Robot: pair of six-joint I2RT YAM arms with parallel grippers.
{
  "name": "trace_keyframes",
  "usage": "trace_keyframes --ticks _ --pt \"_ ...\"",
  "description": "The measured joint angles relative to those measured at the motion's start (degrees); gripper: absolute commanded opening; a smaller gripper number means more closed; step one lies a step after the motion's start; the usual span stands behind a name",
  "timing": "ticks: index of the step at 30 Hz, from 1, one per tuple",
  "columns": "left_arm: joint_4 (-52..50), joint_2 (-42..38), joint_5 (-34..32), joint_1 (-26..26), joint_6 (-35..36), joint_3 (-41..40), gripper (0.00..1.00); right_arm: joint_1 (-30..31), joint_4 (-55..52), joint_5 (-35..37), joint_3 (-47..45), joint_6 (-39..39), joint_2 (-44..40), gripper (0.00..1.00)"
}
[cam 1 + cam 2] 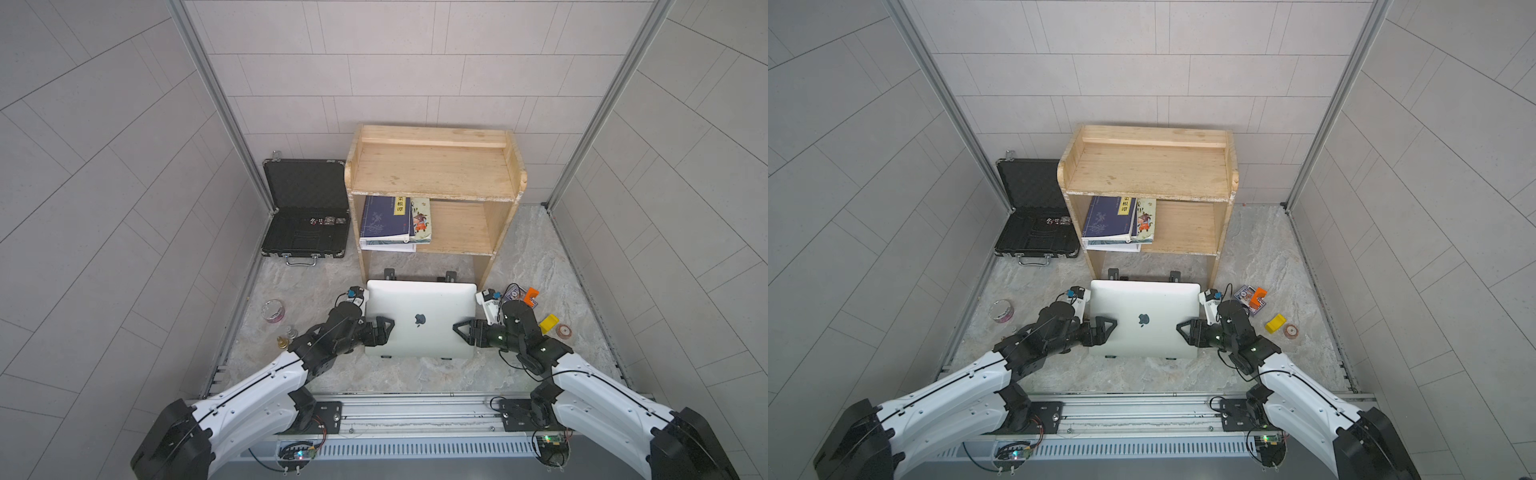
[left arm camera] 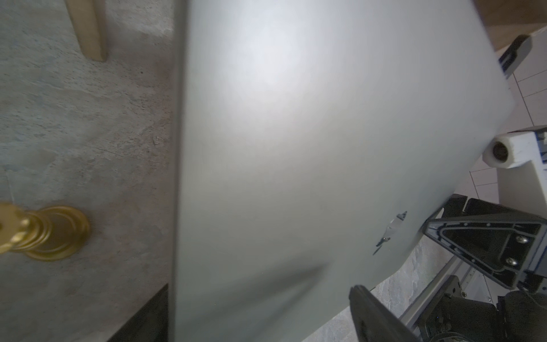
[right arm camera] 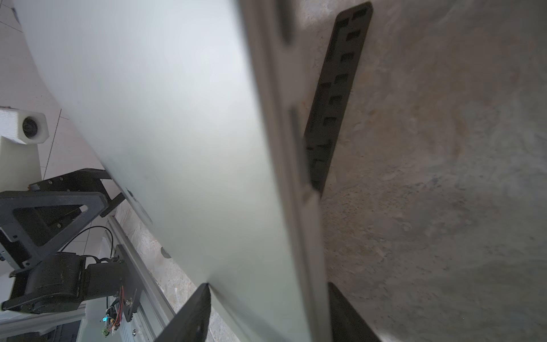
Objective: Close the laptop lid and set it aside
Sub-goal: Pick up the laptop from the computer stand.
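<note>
My right gripper has its fingers one above and one beneath the right edge of the laptop. In the wrist view they are not yet pinched onto it. My left gripper straddles the opposite edge with its jaws spread wide. I cannot see either finger pressing there, so I count that side as not yet gripping.

The laptop lid is already down, logo up. The laptop sits just in front of the wooden shelf, between the shelf's front legs and me, over a black stand.

So the closing looks done, and I judge that carrying is what remains. Both pairs of jaws should close at the same depth before any lift, or a one-sided pinch may let the slab twist or slip. Smooth aluminium likely gives little friction, so I'd lift level, both wrists together, only enough to clear the stand.

In front of the shelf's right leg lies an orange block, and in front of its left leg, farther out, a brass piece. I'd set down clear of both.
</note>
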Motion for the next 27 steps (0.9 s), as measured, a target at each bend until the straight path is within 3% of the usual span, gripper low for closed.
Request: trace_keyframes --ticks 20,27 --pt "-3.63 -4.42 -0.70 -1.49 0.28 3.02 0.88 0.04 -2.95 -0.28 1.70 1.20 -7.17 0.59" --pt "-4.90 -7.74 -0.52 -1.81 0.04 3.32 0.88 0.07 -3.58 -0.90 1.79 3.48 -11.23 0.52"
